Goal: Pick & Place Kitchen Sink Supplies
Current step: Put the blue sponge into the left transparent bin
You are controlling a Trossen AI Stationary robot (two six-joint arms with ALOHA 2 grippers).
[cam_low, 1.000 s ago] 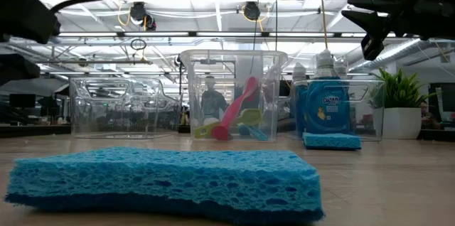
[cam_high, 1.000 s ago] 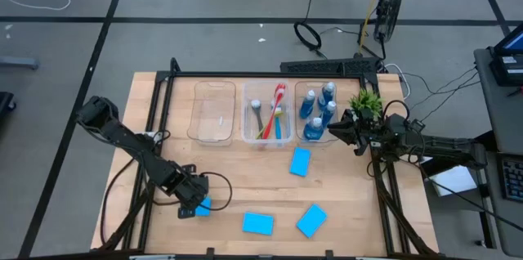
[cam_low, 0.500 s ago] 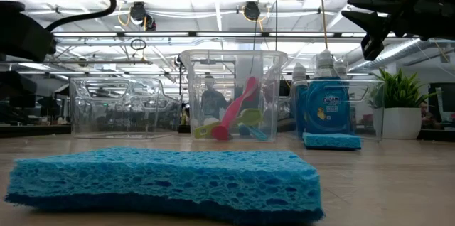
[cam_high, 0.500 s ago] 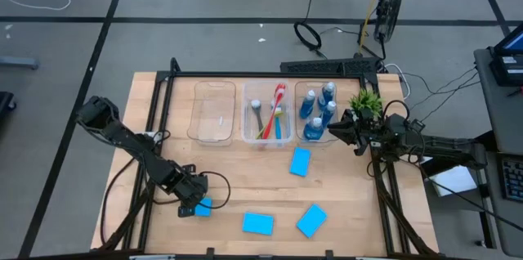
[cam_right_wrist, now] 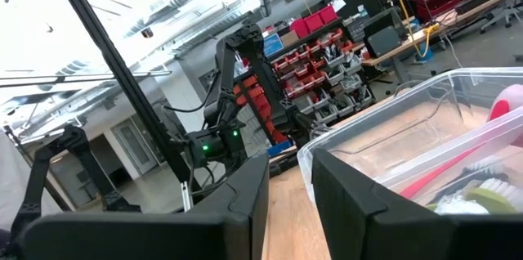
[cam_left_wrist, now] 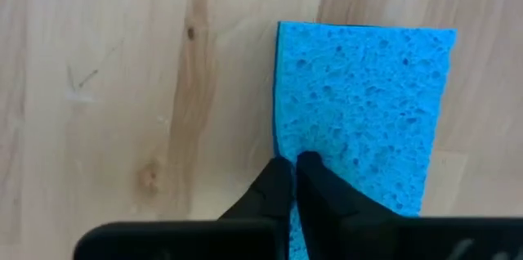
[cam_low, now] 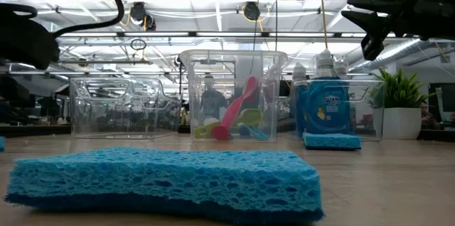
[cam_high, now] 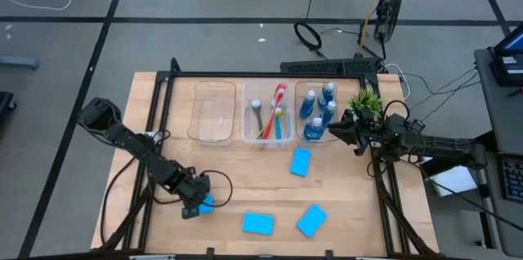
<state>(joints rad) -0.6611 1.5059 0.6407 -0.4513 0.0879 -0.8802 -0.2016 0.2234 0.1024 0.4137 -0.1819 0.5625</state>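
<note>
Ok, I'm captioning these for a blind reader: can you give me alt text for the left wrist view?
The left gripper, shut, pinches the near edge of a flat blue sponge lying on the pale wooden table. The sponge is rectangular and porous; nothing else is in view.

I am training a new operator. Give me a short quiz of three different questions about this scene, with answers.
1. How many sponges lie on the table?
2. True or false: the left bin holds the bottles.
3. Which gripper has its fingers shut on a sponge: A left, B right?

Key:
1. Four; one is at.
2. False; the bottles stand in the right bin.
3. A; the left gripper pinches the sponge; the right gripper hangs empty.
</note>
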